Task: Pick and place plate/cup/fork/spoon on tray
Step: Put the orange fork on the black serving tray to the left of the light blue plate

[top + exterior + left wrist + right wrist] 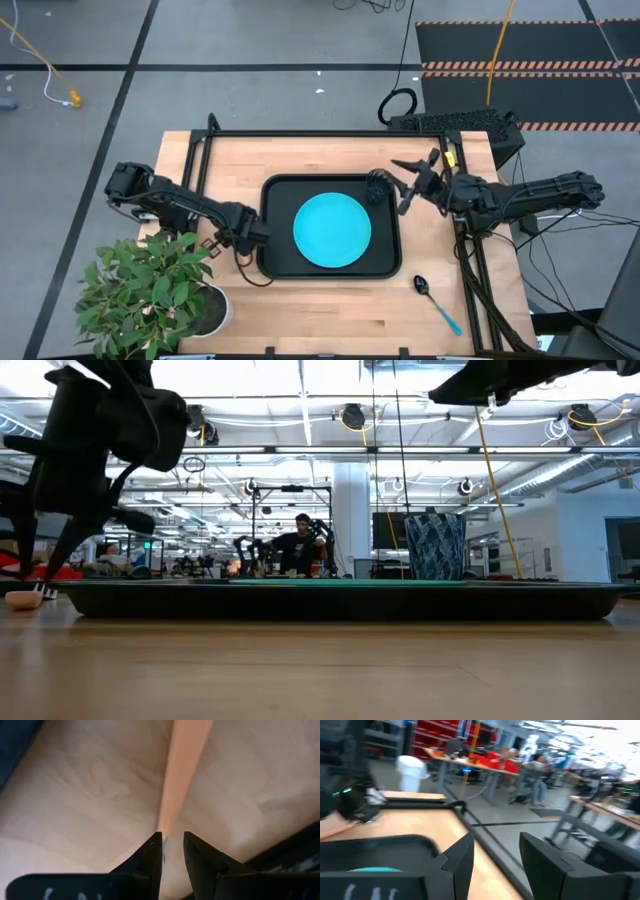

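The black tray (275, 195) lies mid-table with the turquoise plate (332, 230) flat in it. The dark cup (377, 185) stands upright in the tray's far right corner and also shows in the low view (435, 545). My left gripper (243, 236) is low at the tray's left rim, its fingers close together on the orange-handled fork (182, 765). My right gripper (412, 180) is open and empty, raised just right of the cup. The blue-handled spoon (436, 301) lies on the table right of the tray's near corner. My left gripper has the fork where the orange handle narrows into the metal neck (163, 845), between its two fingers and against one fingertip (155, 851). The fingers point down. The handle runs away from them over the wood, and its free end (25, 598) is low by the table.
A leafy plant in a white pot (150, 290) stands at the near left corner, close to my left arm. A black frame rail (330, 133) runs along the table's far edge. Bare wood lies near the front edge. People and benches show in the room behind.
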